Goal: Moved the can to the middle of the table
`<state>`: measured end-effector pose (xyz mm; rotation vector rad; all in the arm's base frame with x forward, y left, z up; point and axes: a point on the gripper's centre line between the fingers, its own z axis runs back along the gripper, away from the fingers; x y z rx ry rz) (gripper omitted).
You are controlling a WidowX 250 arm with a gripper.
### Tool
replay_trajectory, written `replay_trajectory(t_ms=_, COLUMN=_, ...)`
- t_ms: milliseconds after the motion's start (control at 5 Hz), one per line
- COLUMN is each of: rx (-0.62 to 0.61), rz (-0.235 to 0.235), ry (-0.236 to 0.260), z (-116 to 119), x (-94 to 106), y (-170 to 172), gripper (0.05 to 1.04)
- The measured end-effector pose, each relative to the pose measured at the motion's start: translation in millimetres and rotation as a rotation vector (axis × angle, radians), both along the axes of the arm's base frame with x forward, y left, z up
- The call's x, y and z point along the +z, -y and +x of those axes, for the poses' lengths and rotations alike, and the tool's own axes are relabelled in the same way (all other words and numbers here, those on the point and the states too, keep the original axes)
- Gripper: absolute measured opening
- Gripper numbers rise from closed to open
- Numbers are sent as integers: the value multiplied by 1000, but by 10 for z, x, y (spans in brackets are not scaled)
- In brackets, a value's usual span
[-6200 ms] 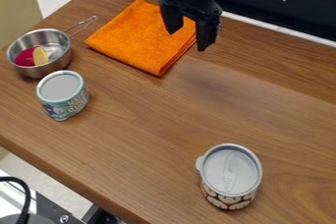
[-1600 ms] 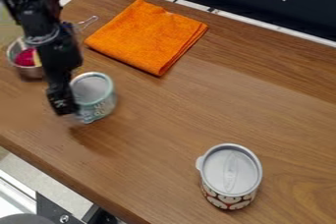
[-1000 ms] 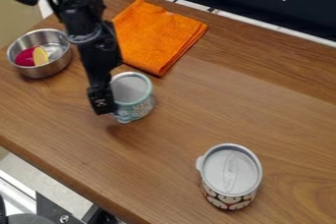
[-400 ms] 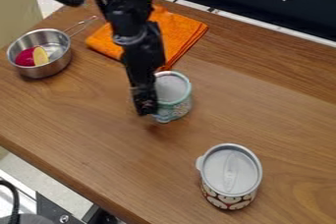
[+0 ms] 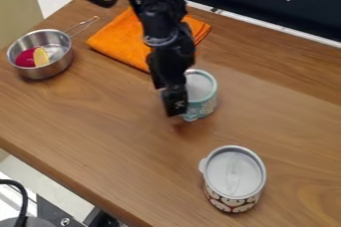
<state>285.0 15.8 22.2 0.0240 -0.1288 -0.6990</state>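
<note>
The claw (image 5: 176, 106) is being held against the pan-facing side of the teal-rimmed can (image 5: 202, 94); its opening is being hidden, so gripping cannot be told from pushing. The can is being shifted across the table (image 5: 100, 136), away from the steel pan (image 5: 41, 71) and past the near corner of the orange cloth (image 5: 120, 42). The middle is not yet being reached, so further shifting, final placement and release are being awaited. The lidded can (image 5: 233, 178) is being left undisturbed.
</note>
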Motion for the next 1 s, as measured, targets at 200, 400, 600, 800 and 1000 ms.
replay_trajectory(t_ms=200, rx=23, rz=3, ry=-15, z=90, x=-43, y=144, gripper=995)
replay_trajectory(t_ms=400, rx=53, rz=2, ry=-31, z=200, x=-44, y=272, gripper=995)
replay_trajectory(t_ms=600, rx=61, rz=-5, ry=-26, z=308, x=-36, y=409, gripper=995)
replay_trajectory(t_ms=800, rx=76, rz=-23, ry=-10, z=403, x=-8, y=520, gripper=995)
replay_trajectory(t_ms=1000, rx=88, rz=-28, ry=-11, z=456, x=26, y=564, gripper=995)
